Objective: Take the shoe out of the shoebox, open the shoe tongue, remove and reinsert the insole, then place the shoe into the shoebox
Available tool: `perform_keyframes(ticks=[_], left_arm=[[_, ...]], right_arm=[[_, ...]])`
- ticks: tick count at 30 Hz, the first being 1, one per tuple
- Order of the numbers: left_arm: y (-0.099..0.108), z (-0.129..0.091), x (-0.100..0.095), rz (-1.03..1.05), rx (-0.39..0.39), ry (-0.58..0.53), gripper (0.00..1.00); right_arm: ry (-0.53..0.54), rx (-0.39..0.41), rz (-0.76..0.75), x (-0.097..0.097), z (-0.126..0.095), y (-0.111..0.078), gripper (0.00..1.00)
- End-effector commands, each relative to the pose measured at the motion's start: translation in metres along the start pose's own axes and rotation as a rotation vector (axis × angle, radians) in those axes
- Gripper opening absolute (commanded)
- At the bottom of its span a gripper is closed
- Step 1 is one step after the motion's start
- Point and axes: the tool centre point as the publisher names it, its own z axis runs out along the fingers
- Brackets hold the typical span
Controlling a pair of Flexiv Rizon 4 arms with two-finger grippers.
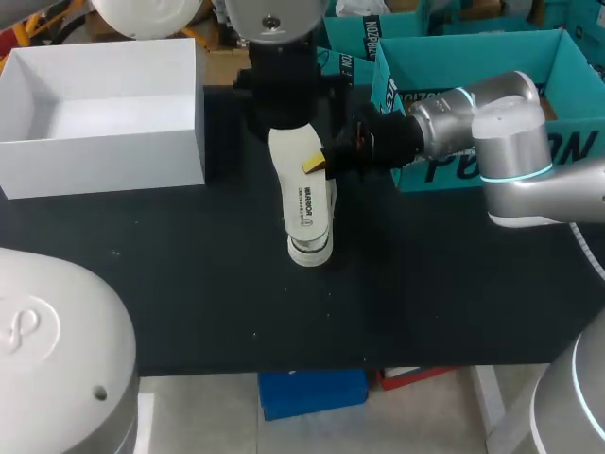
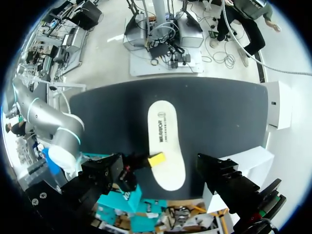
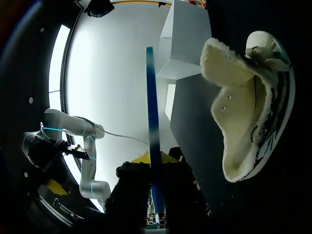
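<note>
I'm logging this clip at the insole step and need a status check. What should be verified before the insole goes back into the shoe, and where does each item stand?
1. Shoe out of the box: ok. The shoe lies on the table, apart from the white shoebox.
2. Insole out of the shoe: ok. The insole is held above the shoe.
3. Grip on the insole: ok. The right gripper is shut on its edge.
4. Tongue open: ok. The right wrist view shows the fleece-lined opening spread.
5. Left gripper steadying the shoe: no. It is open, well above the table.
</note>
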Motion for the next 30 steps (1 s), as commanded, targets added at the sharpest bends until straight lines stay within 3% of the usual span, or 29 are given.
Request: perform_keyframes(ticks=[1, 30], left_arm=[[0.018, 0.008, -0.003, 0.001, 0.019, 0.009, 1.0], [0.112, 0.034, 0.019, -0.05, 0.05, 0.04, 1.0]], right_arm=[[-0.001, 0.001, 0.001, -0.001, 0.001, 0.001, 0.0], [-0.001, 0.001, 0.001, -0.001, 0.001, 0.001, 0.0]])
